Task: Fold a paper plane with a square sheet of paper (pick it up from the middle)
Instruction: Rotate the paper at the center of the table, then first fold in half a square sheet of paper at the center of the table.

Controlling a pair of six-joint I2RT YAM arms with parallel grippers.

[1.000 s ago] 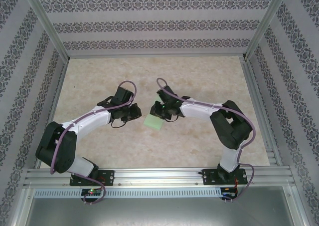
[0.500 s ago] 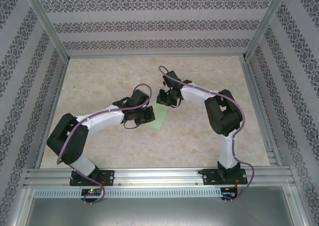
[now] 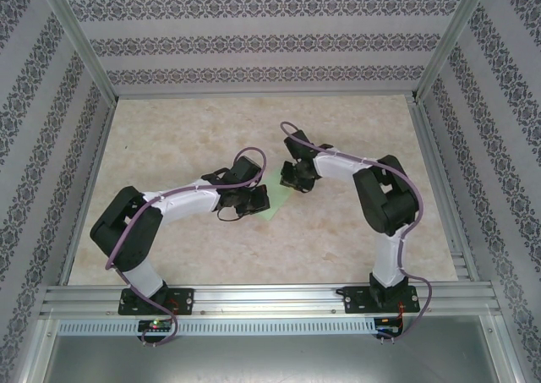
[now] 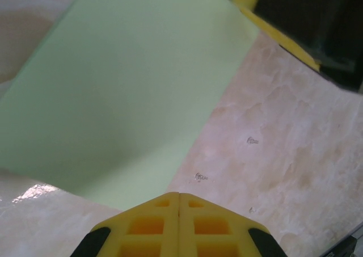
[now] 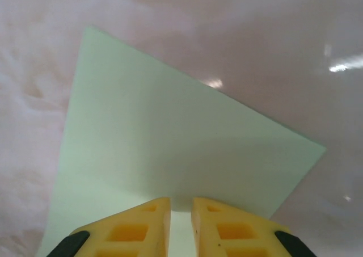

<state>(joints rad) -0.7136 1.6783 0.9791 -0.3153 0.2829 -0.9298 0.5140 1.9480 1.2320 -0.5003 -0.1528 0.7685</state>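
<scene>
Left end effector (image 4: 179,197): yellow fingers pressed together, tip over the near corner of the thin pale green square sheet of paper (image 4: 119,92). Sheet lies on the beige marbled desk (image 4: 283,132). Right end effector (image 5: 180,203), opposite: narrow slit, green showing in it; whether it grips, cannot tell. From above, both crowd the sheet, covering part of it.

Left tool (image 4: 179,197) closed, right tool (image 5: 180,203) seemingly ajar
</scene>
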